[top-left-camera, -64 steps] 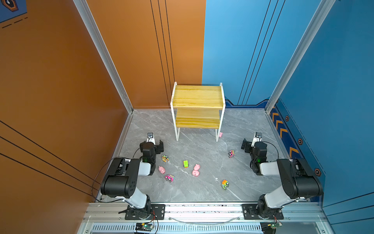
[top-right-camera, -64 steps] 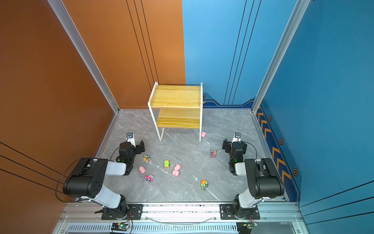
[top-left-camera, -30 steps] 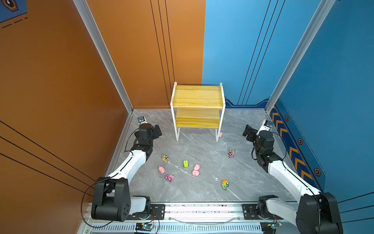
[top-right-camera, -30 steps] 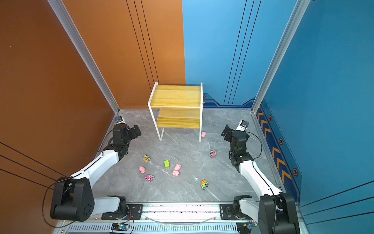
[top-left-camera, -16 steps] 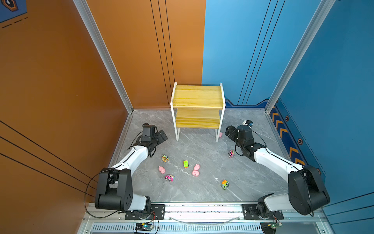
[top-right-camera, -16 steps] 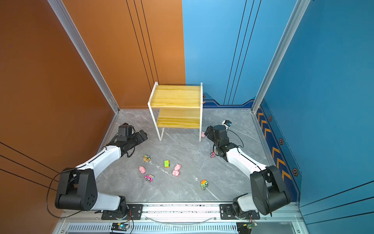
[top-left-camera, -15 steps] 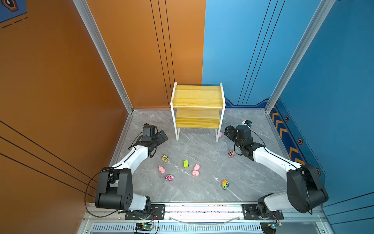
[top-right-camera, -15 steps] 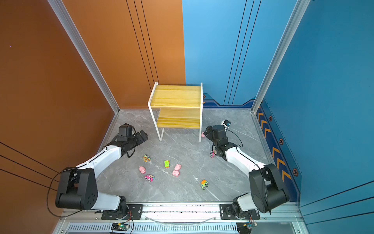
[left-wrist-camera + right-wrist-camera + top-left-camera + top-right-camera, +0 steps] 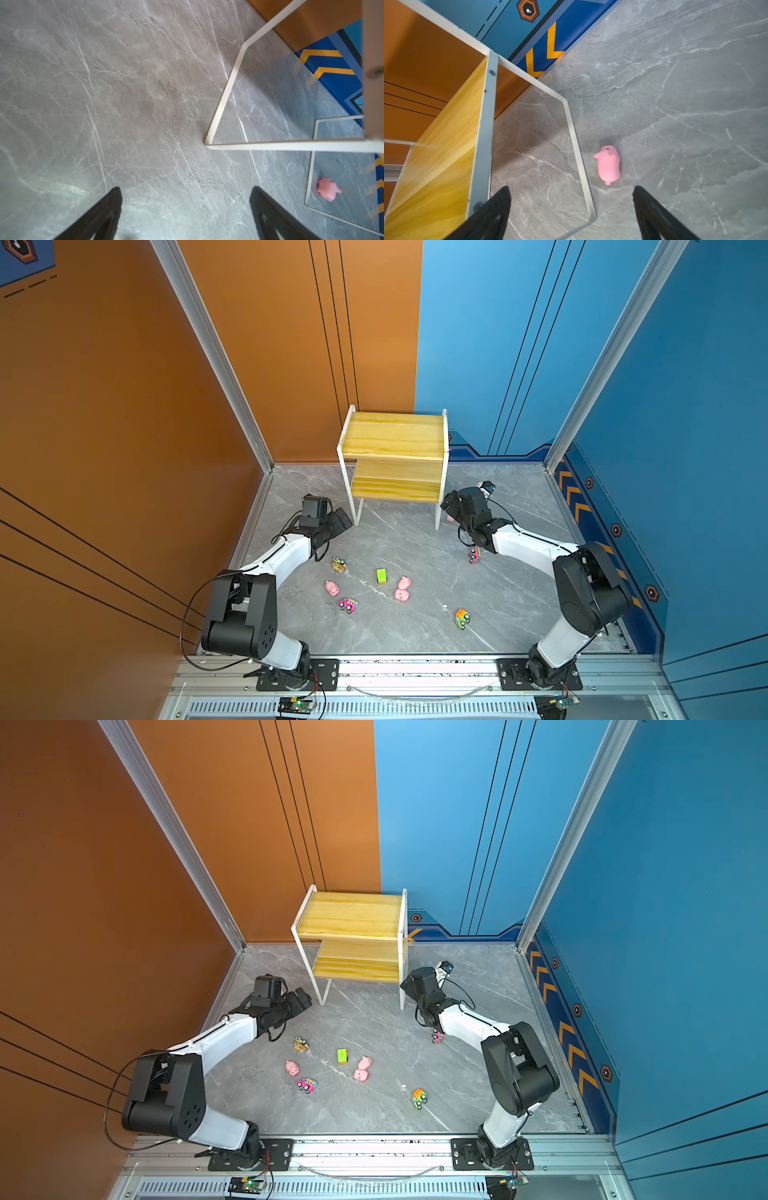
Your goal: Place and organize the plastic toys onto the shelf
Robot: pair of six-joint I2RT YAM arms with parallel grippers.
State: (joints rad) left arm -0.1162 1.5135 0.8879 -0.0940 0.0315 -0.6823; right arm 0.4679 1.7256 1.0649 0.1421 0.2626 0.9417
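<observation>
Both arms are now stretching out toward the shelf (image 9: 395, 439), having unfolded from their tucked poses of two seconds ago. The left claw (image 9: 186, 191) is hovering with its fingers spread apart and empty, just beside the shelf's front left leg. The right claw (image 9: 572, 190) is hanging, fingers likewise apart and gripping nothing, just over a pink pig (image 9: 609, 164) that is lying on the desk (image 9: 415, 539) beside the front right leg. Eight other toys (image 9: 381, 576) are lying scattered on the desk in front of the shelf, one peeking out from under the right forearm.
</observation>
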